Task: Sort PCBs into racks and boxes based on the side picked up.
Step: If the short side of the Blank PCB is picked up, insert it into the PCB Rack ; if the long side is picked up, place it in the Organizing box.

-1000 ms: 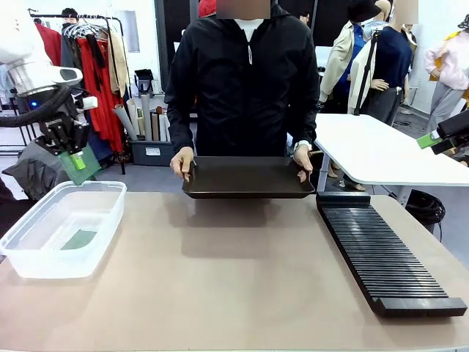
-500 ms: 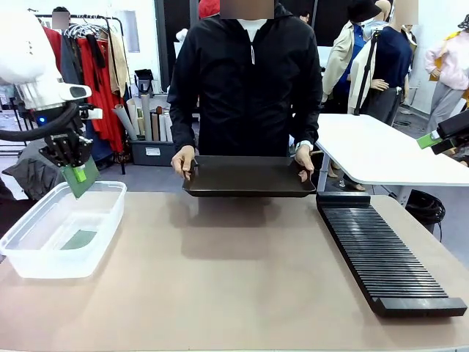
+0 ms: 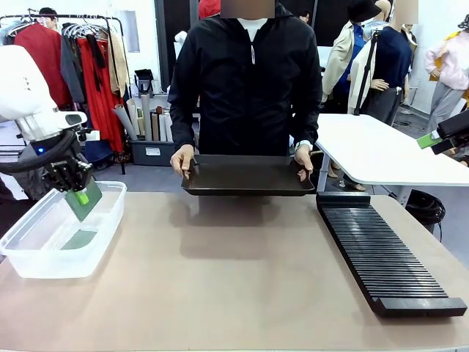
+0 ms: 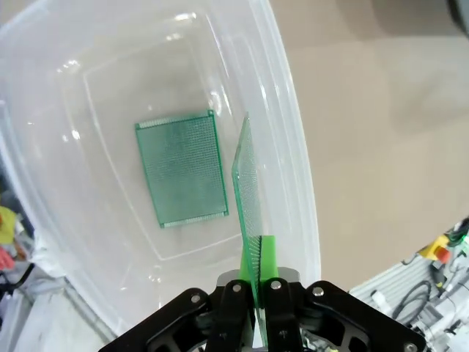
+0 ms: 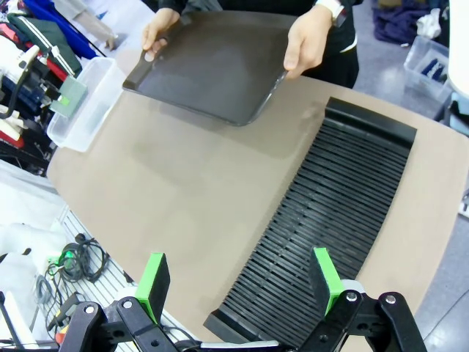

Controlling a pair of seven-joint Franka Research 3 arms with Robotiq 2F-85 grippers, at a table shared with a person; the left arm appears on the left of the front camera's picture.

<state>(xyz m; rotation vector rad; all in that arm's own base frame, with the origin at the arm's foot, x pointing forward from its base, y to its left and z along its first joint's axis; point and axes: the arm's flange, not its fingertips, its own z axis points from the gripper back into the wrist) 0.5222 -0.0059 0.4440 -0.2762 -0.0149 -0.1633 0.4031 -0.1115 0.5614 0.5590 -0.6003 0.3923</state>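
Note:
My left gripper is shut on a green PCB, which hangs tilted just over the far end of the clear box. The left wrist view shows this PCB edge-on between the shut fingers, above the box. Another PCB lies flat, dotted face up, on the box floor. The long black rack lies at the right with bare slots. My right gripper is open, high above the rack.
A person at the far side holds a shallow black tray by both ends, just above the table's far edge. A white table stands behind at the right. The brown tabletop lies bare between box and rack.
My left arm has come down with the PCB, from above the box's far end to just over its rim. The person, the tray and the right gripper have stayed put.

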